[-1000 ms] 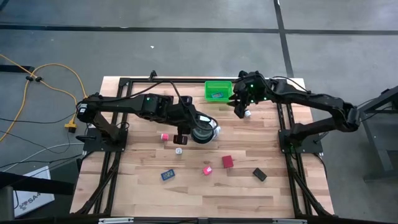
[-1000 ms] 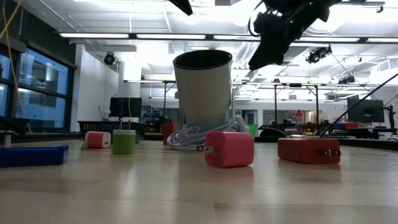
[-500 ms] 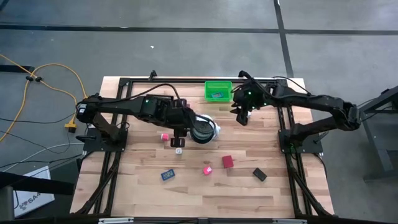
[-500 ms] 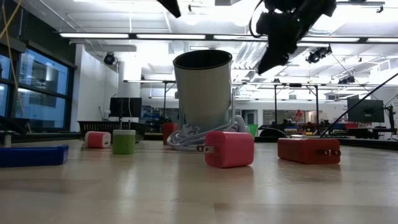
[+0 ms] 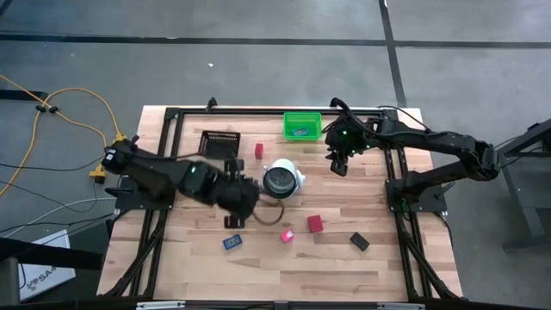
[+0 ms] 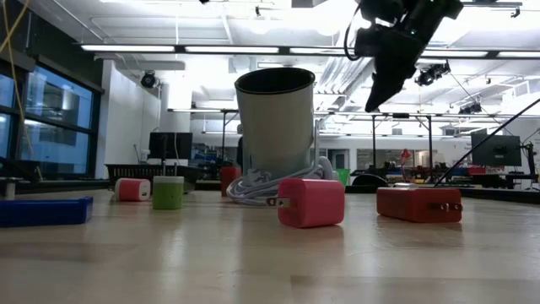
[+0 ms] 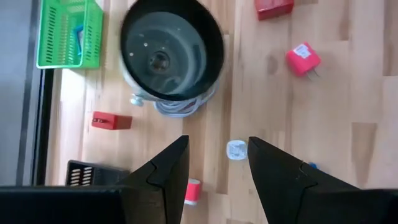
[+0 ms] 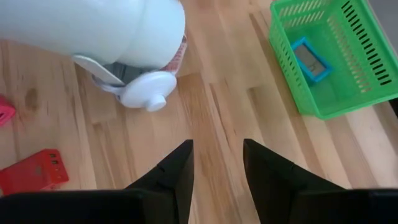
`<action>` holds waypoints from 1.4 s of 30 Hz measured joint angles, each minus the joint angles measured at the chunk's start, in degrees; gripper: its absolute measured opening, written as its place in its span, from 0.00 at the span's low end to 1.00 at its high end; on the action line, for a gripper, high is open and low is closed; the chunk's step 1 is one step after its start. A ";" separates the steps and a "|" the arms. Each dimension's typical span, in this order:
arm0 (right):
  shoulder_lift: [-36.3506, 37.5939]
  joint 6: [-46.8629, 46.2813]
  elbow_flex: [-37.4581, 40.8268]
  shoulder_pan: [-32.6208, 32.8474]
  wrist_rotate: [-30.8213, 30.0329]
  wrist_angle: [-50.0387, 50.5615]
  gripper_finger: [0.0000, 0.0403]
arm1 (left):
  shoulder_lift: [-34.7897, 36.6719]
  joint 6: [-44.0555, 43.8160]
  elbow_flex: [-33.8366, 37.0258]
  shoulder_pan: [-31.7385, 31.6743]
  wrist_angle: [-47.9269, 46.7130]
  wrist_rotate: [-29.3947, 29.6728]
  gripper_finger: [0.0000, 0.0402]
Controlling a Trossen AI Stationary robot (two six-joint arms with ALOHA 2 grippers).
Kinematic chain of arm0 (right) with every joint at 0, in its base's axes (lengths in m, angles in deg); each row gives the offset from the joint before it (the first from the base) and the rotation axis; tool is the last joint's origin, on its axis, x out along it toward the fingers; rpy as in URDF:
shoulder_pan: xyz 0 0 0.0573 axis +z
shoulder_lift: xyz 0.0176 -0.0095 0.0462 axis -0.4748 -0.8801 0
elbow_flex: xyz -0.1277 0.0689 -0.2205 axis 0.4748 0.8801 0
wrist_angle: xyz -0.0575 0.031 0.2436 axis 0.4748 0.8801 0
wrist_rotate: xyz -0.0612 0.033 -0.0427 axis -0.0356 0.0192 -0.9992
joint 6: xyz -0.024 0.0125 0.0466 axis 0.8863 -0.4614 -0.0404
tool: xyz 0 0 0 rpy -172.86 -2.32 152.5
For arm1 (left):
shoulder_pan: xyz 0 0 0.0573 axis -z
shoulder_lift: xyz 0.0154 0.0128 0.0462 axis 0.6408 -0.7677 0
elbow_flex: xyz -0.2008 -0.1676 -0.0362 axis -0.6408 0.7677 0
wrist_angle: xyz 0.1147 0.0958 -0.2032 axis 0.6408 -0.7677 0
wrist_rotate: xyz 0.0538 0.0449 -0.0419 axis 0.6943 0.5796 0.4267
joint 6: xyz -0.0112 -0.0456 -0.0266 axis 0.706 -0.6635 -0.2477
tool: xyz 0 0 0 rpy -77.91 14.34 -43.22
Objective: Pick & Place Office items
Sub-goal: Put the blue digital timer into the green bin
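Small office items lie scattered on the wooden table: a red block point(image 5: 315, 224), a pink block point(image 5: 286, 235), a black flat piece point(image 5: 359, 242), a blue flat piece point(image 5: 231, 243) and a red piece point(image 5: 258, 151). My left gripper point(image 5: 239, 212) hangs open above the table's middle. Its wrist view shows a small white round bit point(image 7: 237, 150) on the wood far below the gap, and a pink bit point(image 7: 193, 191). My right gripper point(image 5: 338, 164) is open in the air near the green bin point(image 5: 302, 126), fingers slanting down over bare wood point(image 8: 217, 124).
A white round object with a dark face point(image 5: 280, 181) stands mid-table with a white cord and plug point(image 8: 146, 90) at its foot. The green bin holds a blue flat piece point(image 8: 309, 59). A black mesh tray point(image 5: 219, 140) sits at the far left.
My left gripper has swung from beside the white round object toward the table's near edge, rolling as it went; it shows blurred. My right gripper has tipped its fingers further down with little travel. No item has moved.
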 joint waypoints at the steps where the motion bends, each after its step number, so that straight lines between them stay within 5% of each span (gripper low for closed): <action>1: 0.00 0.00 0.00 0.00 0.00 0.36 0.31 | 0.00 -1.08 0.49 1.19 -0.05 0.67 0.39; 8: -0.02 -0.37 0.00 0.00 0.32 1.90 0.31 | 0.04 -13.60 9.90 7.69 0.95 8.10 0.39; 17: -0.02 -0.48 0.00 0.00 1.49 1.90 0.31 | 0.04 -24.11 25.84 14.63 17.01 10.06 0.39; 28: -0.02 -1.88 0.00 0.00 1.53 1.90 0.31 | 0.04 -43.13 31.51 19.02 17.61 8.51 0.39; 42: -0.03 -1.95 0.02 0.00 3.29 1.71 0.31 | 0.00 -54.46 39.43 24.71 36.59 6.65 0.39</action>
